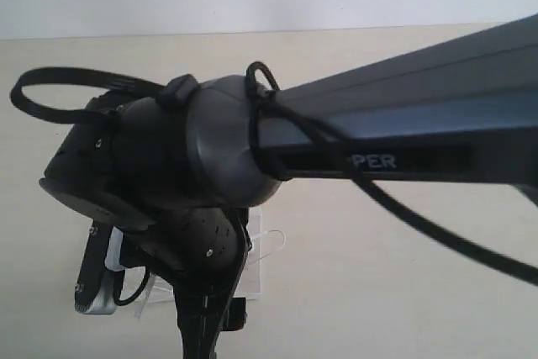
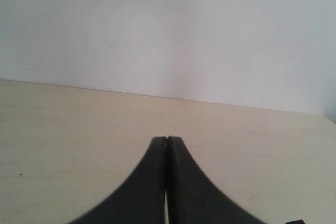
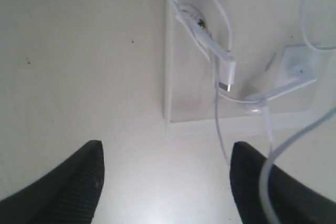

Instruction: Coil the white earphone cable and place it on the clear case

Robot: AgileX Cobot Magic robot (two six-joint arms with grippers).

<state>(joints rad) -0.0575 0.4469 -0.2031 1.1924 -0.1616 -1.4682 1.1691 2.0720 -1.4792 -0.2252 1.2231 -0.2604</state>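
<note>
- The white earphone cable (image 3: 223, 62) lies in loose loops across the clear case (image 3: 186, 85), its plug and one earbud resting on the plastic; one strand trails off the case's edge.
- The case sits flat on the pale table (image 3: 79, 66).
- The right gripper (image 3: 165, 182) hovers just beside the case, jaws spread wide with only bare table between them; the trailing strand crosses in front of one finger (image 3: 273, 192).
- The left gripper (image 2: 167, 142) is well apart, jaws pressed together on nothing.
</note>
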